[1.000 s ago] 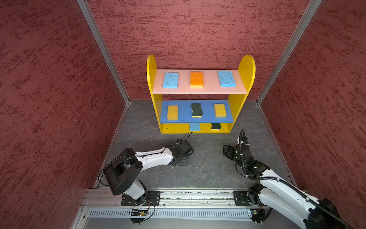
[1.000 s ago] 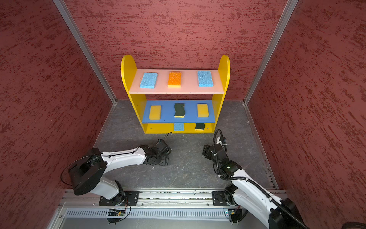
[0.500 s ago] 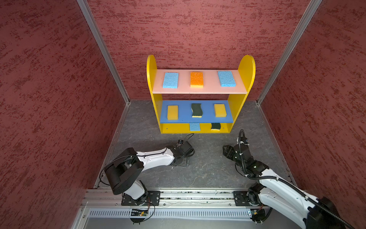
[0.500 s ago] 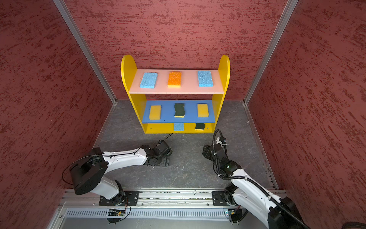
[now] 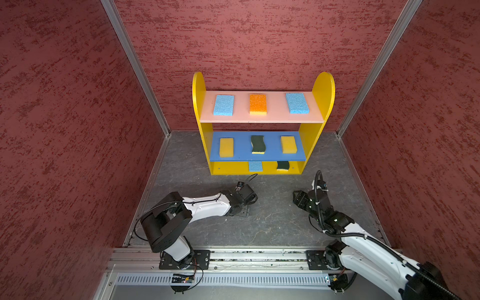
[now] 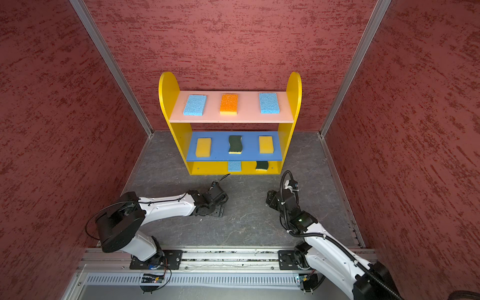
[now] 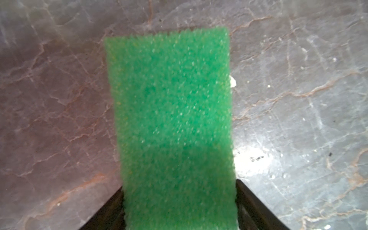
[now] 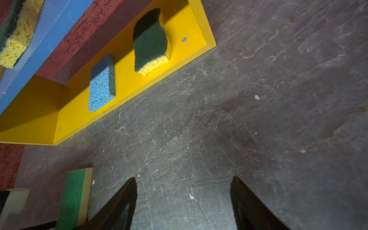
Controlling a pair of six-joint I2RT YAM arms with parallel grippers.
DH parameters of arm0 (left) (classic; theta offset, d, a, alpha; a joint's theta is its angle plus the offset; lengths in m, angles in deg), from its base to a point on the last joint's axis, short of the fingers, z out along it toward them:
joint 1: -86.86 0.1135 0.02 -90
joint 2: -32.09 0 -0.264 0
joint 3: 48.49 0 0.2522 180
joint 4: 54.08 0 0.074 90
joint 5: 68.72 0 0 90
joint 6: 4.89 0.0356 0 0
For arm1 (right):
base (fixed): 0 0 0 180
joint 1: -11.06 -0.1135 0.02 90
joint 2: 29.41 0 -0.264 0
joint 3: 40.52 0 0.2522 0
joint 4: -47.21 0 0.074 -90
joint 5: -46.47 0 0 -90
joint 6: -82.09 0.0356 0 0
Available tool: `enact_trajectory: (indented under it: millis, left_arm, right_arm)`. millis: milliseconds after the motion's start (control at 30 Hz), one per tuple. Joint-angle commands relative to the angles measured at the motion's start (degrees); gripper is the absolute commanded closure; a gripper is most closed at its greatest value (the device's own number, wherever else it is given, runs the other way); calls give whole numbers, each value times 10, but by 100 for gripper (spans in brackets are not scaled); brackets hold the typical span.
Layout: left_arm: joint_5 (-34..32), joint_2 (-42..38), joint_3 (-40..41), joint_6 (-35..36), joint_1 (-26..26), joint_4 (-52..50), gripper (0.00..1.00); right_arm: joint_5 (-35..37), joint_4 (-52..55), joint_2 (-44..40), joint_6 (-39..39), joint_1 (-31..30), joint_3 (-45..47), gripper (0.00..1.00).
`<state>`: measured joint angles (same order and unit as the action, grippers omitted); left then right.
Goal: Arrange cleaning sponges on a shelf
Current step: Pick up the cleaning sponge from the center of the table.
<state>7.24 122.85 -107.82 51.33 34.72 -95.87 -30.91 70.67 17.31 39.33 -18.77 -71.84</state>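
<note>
A bright green sponge (image 7: 171, 111) lies on the grey floor with my left gripper (image 7: 179, 186) closing on it, one black finger against each long side. The right wrist view shows it from the side as the green sponge (image 8: 74, 197) on a yellow base. In both top views the left gripper (image 5: 244, 204) hides it. The shelf (image 5: 201, 104) holds blue (image 5: 224, 105), orange (image 5: 258, 104) and blue (image 5: 297, 103) sponges on top. Yellow (image 5: 226, 147), dark green (image 5: 257, 144) and yellow (image 5: 288, 144) sponges fill the middle board. Below lie blue (image 8: 101, 83) and dark green (image 8: 150, 41) sponges. My right gripper (image 8: 183, 199) is open over bare floor.
Red textured walls (image 5: 65, 130) enclose the grey floor (image 5: 272, 220) on three sides. The shelf stands against the back wall. A metal rail (image 5: 246, 257) carrying both arm bases runs along the front edge. The left end of the bottom board (image 8: 29, 119) is bare.
The left arm's wrist has shifted slightly to the right over the floor. The right arm and the sponges on the shelf have not moved.
</note>
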Motion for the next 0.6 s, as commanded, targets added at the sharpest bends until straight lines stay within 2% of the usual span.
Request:
enact_trajectory:
  millis: [0, 400, 567]
  left_arm:
    - [3, 24, 27, -11, -1, -16, 27]
    - [-28, -2, 23, -57, -5, -47, 30]
    - [-19, -31, 29, -54, 22, -20, 31]
  right_arm:
    - [-5, 2, -1, 9, 4, 4, 25]
    - [-4, 6, -4, 8, 4, 7, 26]
    - [-6, 5, -3, 2, 4, 4, 26]
